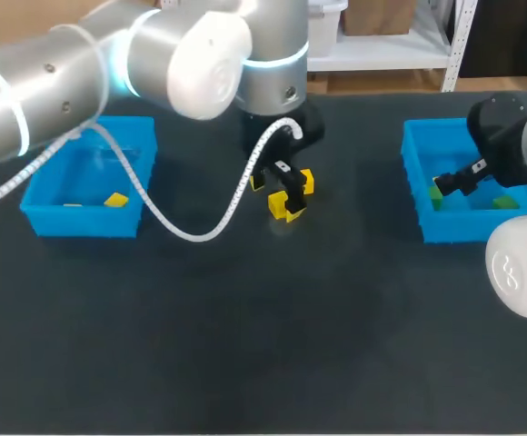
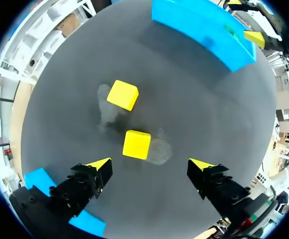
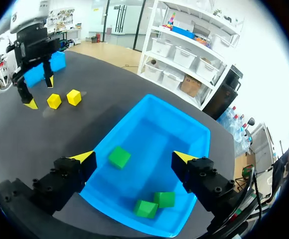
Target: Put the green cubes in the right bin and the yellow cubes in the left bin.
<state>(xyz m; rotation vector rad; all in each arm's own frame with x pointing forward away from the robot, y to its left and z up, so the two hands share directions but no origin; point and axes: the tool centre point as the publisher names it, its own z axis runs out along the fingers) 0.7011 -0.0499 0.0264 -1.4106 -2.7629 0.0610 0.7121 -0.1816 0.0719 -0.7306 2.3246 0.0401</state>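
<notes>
Our left arm crosses the head view and hides part of the far rim of the left bin; our right arm covers a corner of the right bin. From above, yellow tips and cubes under the left gripper are hard to separate. Its fingers stand spread, touching nothing; two yellow cubes lie on the table ahead, apart from each other. The right gripper hangs spread and empty over three green cubes in the right bin.
</notes>
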